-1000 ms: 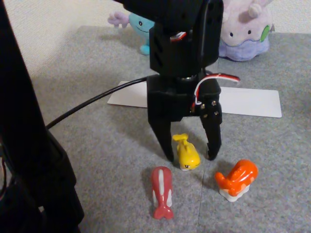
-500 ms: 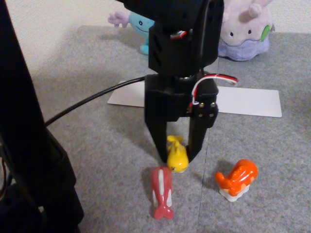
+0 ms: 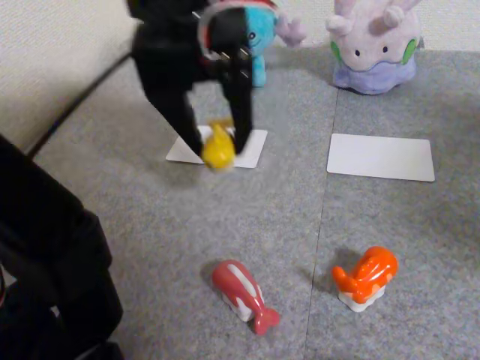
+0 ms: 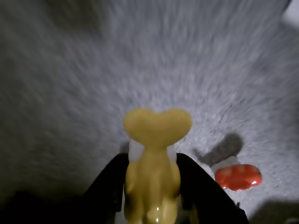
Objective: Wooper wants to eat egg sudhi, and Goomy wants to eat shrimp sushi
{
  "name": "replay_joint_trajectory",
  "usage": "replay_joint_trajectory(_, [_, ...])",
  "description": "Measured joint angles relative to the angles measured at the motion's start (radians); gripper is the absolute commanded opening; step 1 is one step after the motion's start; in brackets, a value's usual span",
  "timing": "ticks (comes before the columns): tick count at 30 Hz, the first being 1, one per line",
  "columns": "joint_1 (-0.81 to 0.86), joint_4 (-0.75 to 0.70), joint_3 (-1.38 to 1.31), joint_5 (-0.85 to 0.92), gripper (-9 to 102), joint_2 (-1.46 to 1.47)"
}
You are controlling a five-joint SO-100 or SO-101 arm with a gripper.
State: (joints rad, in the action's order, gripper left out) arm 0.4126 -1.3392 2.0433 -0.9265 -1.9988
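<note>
While the end effector point(image 3: 216, 142) hangs above the grey carpeted surface point(image 3: 150, 225), it's clamped on the egg sudhi point(image 3: 218, 149), one finger on each side of the yellow toy, which is up off the surface. In the fixed view the toy sits over the left white card point(image 3: 251, 148), and the arm hides part of that card. The wrist view is pretty blurry, but you can see the egg sudhi point(image 4: 154, 158) from behind with its forked tail pointing up, pinched between the two black fingers point(image 4: 198, 186).

Other stuff around: one red-and-white fish toy point(image 3: 241, 294) lies on its side low in the fixed view, well apart from the end effector. The shrimp sushi point(image 3: 366, 276) stands to the right of it, orange on its white rice block, and shows up in the wrist view point(image 4: 237, 176) at lower right too. A second white card point(image 3: 381, 157) lies flat on the right with nothing on it.

At the back, Wooper point(image 3: 262, 37) is mostly blocked by the arm, just blue body and a pink gill poking out. Goomy point(image 3: 373, 46) sits to its right, behind the right card.

Count: two plushes, two cards, three little toys. The dark shape point(image 3: 45, 277) at the lower left edge I can't identify.
</note>
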Motion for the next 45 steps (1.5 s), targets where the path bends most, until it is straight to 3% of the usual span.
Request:
replay_joint_trajectory(6, [-0.278, 0.009, 0.000, -0.252, 2, -0.080])
replay_joint_trajectory(11, [-0.411, 0.078, 0.002, -0.413, 5, -0.080])
replay_joint_trajectory(22, [-0.382, 0.176, -0.133, -0.471, 6, 0.192])
replay_joint_trajectory(35, [-0.209, 0.008, -0.729, -0.468, 5, 0.744])
replay_joint_trajectory(45, [-0.215, 0.002, -0.847, -0.477, 6, 0.986])
